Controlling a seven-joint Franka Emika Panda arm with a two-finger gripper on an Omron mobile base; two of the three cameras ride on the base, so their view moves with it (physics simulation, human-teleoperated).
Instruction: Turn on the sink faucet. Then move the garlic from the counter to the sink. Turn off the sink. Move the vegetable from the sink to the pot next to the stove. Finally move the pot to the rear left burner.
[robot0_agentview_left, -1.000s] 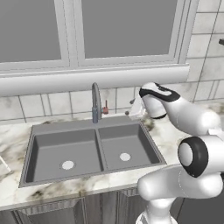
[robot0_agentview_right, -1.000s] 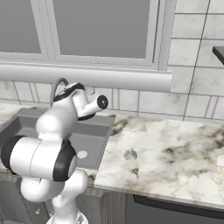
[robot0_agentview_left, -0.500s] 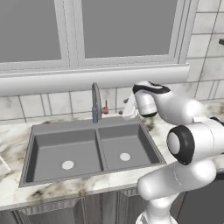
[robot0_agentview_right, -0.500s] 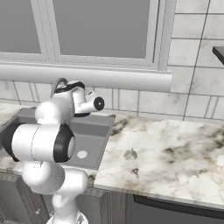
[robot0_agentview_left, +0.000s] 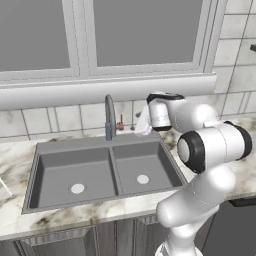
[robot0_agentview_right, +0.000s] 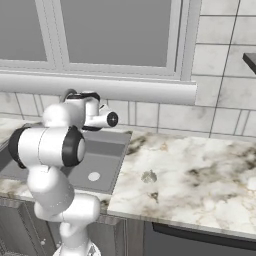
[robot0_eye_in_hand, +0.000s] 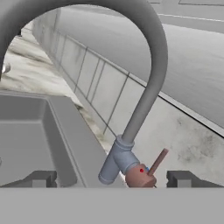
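One faucet (robot0_eye_in_hand: 144, 83), two sink basins (robot0_agentview_left: 75, 175)

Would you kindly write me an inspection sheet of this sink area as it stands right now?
Surface: marbled white-and-brown stone counter, with a grey double-basin sink set into it.
Job's things: grey arched faucet with its small reddish-brown lever handle tilted up; no water seen running. Small pale garlic bulb lies on the counter right of the sink. Both basins hold nothing.
Clutter: nothing seen.
Grippers: two-finger gripper open, hanging just before the faucet base and lever, touching neither.
Cables: nothing seen.
Surroundings: grey window panes over a wide sill, pale tiled wall, dark cabinet fronts below.
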